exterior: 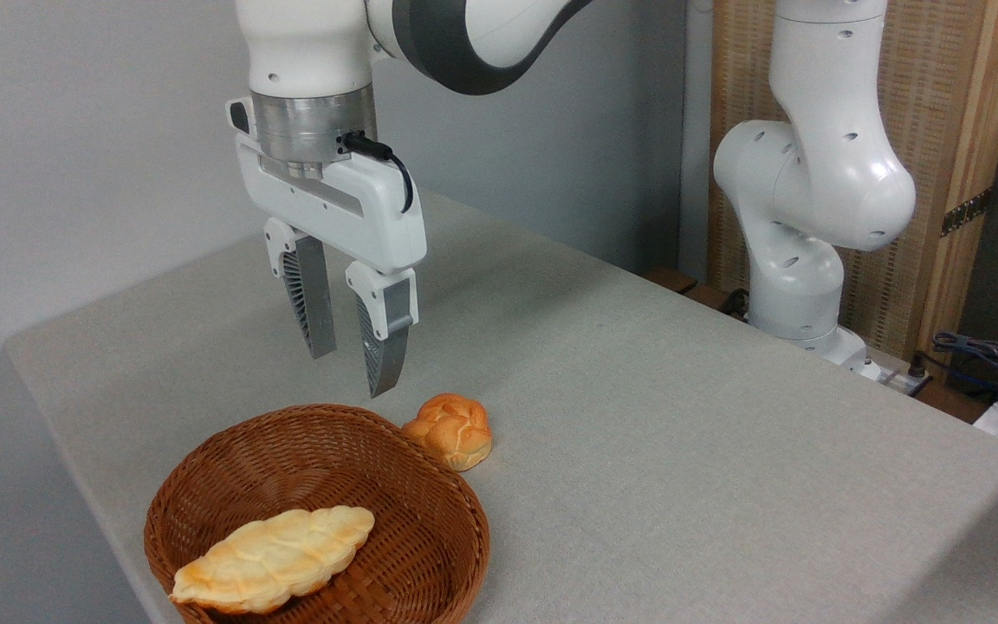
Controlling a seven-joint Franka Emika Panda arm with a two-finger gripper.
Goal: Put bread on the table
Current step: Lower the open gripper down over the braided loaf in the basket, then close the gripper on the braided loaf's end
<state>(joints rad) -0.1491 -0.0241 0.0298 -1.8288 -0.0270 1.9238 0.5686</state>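
The bread (pixel 274 558), a long pale-yellow braided loaf with browned ends, lies inside the brown wicker basket (pixel 430 485) at the front left of the table (pixel 681 451). My gripper (pixel 352 371) hangs in the air above the basket's far rim, well above the loaf and apart from it. Its two grey fingers point down with a wide gap between them, open, holding nothing.
A small round golden-orange knotted bun (pixel 450 431) sits on the cloth just behind the basket's right rim. The arm's white base (pixel 798 286) stands past the table's far right edge, with cables (pixel 984 351) beside it. A grey wall runs along the left.
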